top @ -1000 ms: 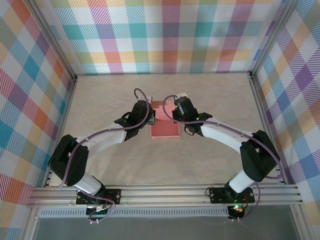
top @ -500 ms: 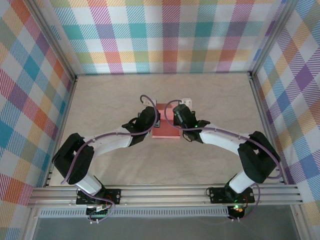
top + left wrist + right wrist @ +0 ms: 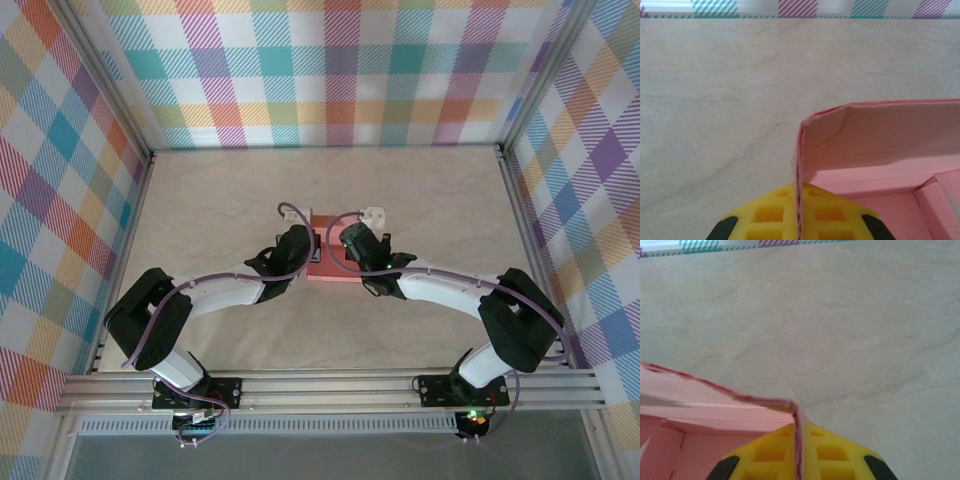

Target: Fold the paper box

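The paper box (image 3: pixel 324 258) is salmon-pink card, held above the table's middle between my two wrists. In the left wrist view its left side wall (image 3: pixel 799 165) stands upright, pinched between my yellow fingers (image 3: pixel 765 215), with the far wall (image 3: pixel 880 132) and pink floor to the right. My left gripper (image 3: pixel 799 220) is shut on that wall. In the right wrist view the box's right wall (image 3: pixel 799 440) is clamped by my right gripper (image 3: pixel 800 462), the far wall's edge (image 3: pixel 715 387) running off to the left. Both arms meet over the box (image 3: pixel 300 250).
The small white pieces just beyond the box are parts of my grippers. The beige marbled tabletop (image 3: pixel 220 200) is bounded by plaid walls (image 3: pixel 330 70) on three sides and an aluminium rail (image 3: pixel 330 385) in front.
Both wrists have moved slightly toward the front rail. The box's side walls now stand up in the grippers.
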Available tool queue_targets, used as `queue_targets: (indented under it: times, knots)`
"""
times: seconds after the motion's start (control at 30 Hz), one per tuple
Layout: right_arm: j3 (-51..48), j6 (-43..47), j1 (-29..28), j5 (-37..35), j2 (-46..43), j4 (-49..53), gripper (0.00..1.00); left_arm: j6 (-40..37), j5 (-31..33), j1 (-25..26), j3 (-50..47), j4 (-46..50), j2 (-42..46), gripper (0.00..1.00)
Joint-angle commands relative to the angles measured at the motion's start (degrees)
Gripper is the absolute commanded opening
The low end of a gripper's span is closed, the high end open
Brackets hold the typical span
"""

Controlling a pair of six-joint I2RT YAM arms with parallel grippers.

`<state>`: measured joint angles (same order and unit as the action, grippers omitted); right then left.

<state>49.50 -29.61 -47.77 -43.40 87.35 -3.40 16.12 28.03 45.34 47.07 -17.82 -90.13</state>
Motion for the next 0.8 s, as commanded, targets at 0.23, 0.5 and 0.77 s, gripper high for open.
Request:
queue_targets:
  times: [0.23, 0.5, 0.77]
  knots:
    - [-5.6, 0.3, -3.6, -3.4, -1.4, -15.0, 0.00, 0.0, 0.5, 3.6, -5.9, -10.7, 2.6, 0.00]
    - [-8.8, 0.1, -4.3, -3.5, -2.4, -18.2, 0.00, -1.7, 3.8, 6.4, -8.2, -14.4, 1.7, 0.00]
    - [-11.8, -1.8, -4.9, -3.4, -2.4, -22.1, 0.00, -1.7, 6.2, 8.4, -9.8, -17.2, 0.4, 0.00]
